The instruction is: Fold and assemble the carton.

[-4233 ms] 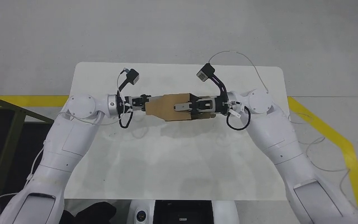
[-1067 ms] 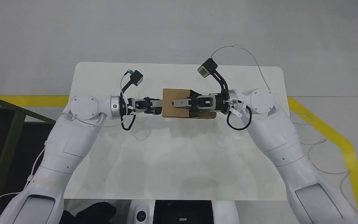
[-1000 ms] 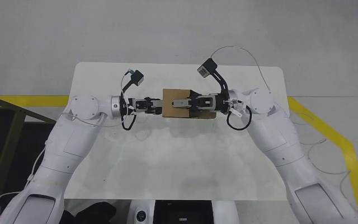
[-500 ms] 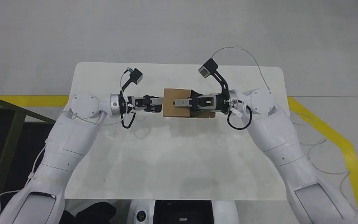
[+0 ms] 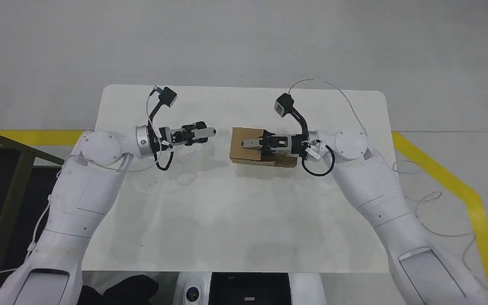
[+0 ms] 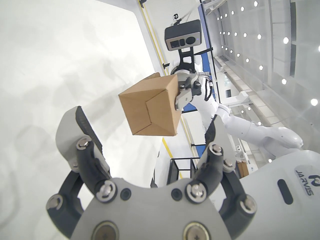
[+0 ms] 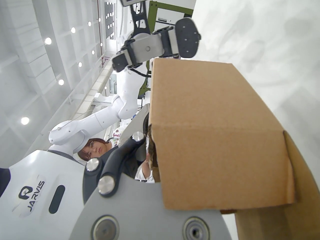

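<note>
Carton between right fingers

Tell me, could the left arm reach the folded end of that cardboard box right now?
Probably yes. The left gripper is open and apart from the carton, whose folded end faces it with nothing between them. The right gripper holds the carton from the opposite side.

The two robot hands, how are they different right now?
The left hand is open; the right hand is shut on the box. The left hand is empty and apart from the box; the right hand holds it. Both are the same kind of hand and point toward each other.
</note>
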Controlling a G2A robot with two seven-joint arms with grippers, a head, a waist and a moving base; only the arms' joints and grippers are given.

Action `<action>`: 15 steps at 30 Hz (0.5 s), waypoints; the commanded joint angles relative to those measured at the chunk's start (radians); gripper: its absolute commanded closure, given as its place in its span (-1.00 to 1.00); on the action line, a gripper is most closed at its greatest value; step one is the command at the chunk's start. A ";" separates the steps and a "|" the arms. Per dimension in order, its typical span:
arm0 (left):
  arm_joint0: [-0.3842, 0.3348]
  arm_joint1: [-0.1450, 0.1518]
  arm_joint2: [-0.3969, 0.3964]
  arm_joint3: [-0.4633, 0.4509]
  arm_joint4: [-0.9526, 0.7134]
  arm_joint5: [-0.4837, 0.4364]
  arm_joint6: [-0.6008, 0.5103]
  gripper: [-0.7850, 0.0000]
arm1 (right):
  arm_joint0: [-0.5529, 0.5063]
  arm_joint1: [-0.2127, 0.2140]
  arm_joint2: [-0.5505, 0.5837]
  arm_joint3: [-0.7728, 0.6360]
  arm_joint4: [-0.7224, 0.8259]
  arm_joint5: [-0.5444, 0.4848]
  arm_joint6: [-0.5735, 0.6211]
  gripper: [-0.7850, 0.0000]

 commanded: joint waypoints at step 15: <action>0.021 0.001 0.013 0.011 0.460 -0.348 0.271 -1.00 | 0.038 -0.034 -0.111 0.136 -0.135 0.063 -0.030 0.36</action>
